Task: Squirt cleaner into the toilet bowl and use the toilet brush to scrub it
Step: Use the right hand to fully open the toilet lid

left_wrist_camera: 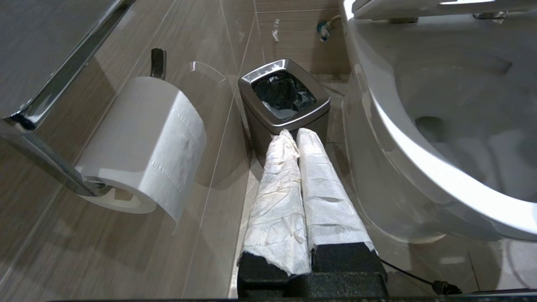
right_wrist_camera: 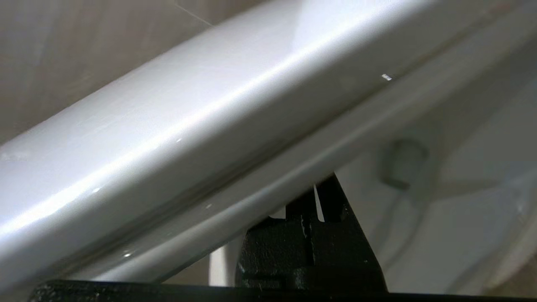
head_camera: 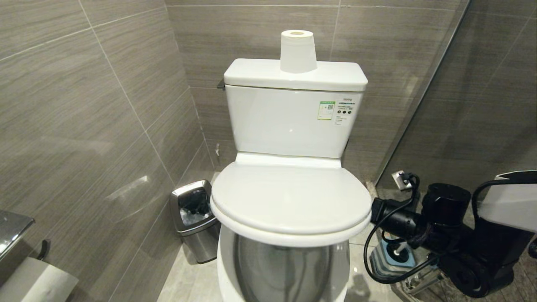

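Note:
The white toilet stands ahead with its lid [head_camera: 289, 197] tilted a little up over the toilet bowl [head_camera: 224, 268]. My right gripper [head_camera: 374, 211] reaches in from the right to the lid's right edge. In the right wrist view its black fingers are shut on nothing, and the right gripper [right_wrist_camera: 317, 195] has its tips tucked under the lid's rim [right_wrist_camera: 209, 117], with the bowl's inside [right_wrist_camera: 461, 209] beyond. The toilet brush [head_camera: 397, 251] seems to stand in a blue-grey holder behind that arm, mostly hidden. My left gripper [left_wrist_camera: 297, 133], white-wrapped and shut, hangs beside the bowl [left_wrist_camera: 461, 126]. The cleaner is out of view.
A small steel bin [head_camera: 194, 218] stands on the floor left of the toilet, just ahead of the left gripper [left_wrist_camera: 285, 96]. A paper roll [left_wrist_camera: 142, 142] hangs on the left wall. Another roll [head_camera: 298, 50] sits on the tank. A glass partition closes the right side.

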You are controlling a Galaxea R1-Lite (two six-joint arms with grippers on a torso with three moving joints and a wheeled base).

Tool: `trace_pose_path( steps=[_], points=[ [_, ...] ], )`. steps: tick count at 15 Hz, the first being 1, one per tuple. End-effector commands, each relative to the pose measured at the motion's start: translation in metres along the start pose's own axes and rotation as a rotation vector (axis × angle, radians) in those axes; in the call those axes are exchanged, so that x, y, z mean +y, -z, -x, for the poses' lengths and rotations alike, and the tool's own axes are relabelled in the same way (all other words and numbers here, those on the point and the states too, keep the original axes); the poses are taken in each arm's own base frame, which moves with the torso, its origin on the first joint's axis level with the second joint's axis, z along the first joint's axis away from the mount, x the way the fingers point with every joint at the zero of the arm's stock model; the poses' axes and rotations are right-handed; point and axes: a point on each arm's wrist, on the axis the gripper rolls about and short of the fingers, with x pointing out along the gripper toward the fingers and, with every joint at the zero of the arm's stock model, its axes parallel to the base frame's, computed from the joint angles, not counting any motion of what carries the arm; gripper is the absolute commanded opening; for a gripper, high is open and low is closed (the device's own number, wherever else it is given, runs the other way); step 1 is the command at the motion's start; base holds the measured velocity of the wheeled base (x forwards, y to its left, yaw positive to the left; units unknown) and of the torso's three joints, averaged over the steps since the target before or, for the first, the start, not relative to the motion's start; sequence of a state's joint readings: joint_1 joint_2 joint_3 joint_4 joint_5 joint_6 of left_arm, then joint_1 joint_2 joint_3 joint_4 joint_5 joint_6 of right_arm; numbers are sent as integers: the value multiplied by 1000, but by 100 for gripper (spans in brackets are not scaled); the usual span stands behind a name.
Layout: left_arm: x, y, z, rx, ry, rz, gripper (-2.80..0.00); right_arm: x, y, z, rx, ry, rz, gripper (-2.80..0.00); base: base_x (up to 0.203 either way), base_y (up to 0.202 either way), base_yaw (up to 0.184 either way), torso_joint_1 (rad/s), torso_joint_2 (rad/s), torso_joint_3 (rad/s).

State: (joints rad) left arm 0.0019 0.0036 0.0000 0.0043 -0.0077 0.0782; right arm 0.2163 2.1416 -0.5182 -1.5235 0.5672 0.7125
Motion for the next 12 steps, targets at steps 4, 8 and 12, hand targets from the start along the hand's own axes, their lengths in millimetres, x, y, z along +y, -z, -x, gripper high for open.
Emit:
trace_pose_path(
  steps=[4,8,12],
  points=[
    [0,0,0,0,3,-9,-280,27,-33,6,-110,-78,82,-280,0,0,0,0,0,0],
    [0,0,0,0,12,-18,-280,41,-60,7,-177,-111,132,-280,0,0,0,0,0,0],
    [-1,0,0,-1,22,-28,-280,49,-69,10,-206,-129,160,-280,0,0,0,0,0,0]
  ],
)
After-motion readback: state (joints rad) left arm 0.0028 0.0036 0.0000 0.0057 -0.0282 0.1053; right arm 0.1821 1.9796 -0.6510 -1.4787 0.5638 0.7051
